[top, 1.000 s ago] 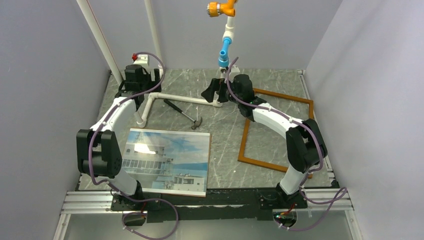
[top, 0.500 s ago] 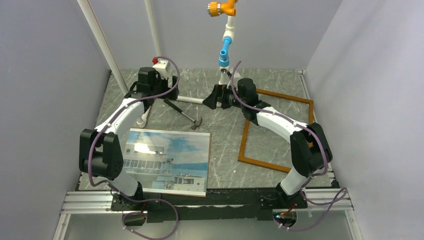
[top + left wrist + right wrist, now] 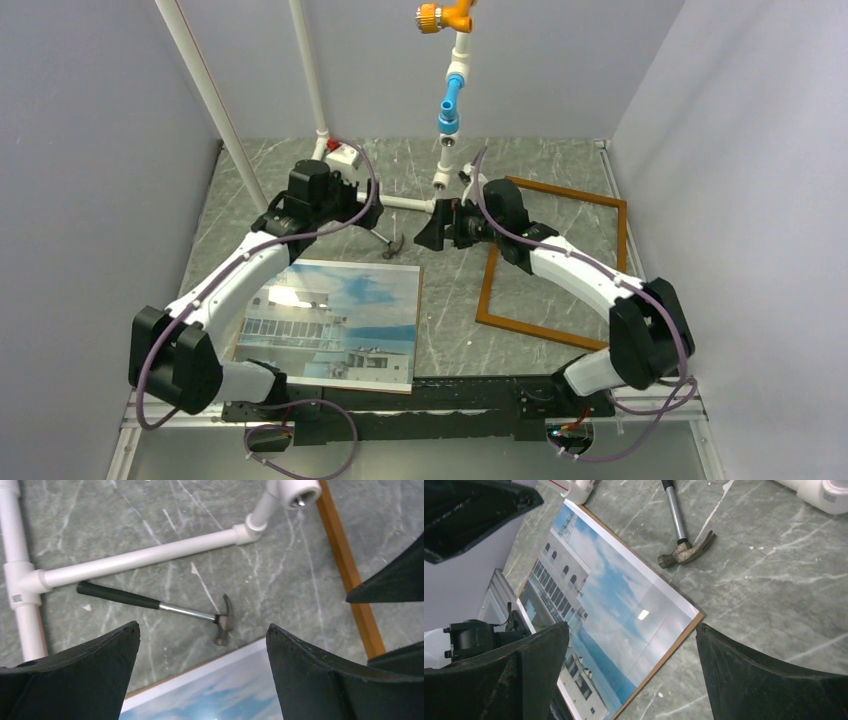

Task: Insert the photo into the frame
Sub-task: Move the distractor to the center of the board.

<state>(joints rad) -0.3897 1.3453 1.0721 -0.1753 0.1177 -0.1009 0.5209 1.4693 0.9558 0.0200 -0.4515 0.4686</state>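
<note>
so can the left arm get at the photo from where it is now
Probably yes: the left tool hangs open over the far edge of the photo, nothing lies on the print, and the hammer sits just beyond that edge, out of the way.

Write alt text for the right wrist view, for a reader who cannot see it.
A glossy photo of a white building against blue sky lies flat on a grey marbled table, with the edge of a brown board showing beneath it. A claw hammer lies close beside its edge. The right gripper hangs above with its black jaws open, holding nothing.
</note>
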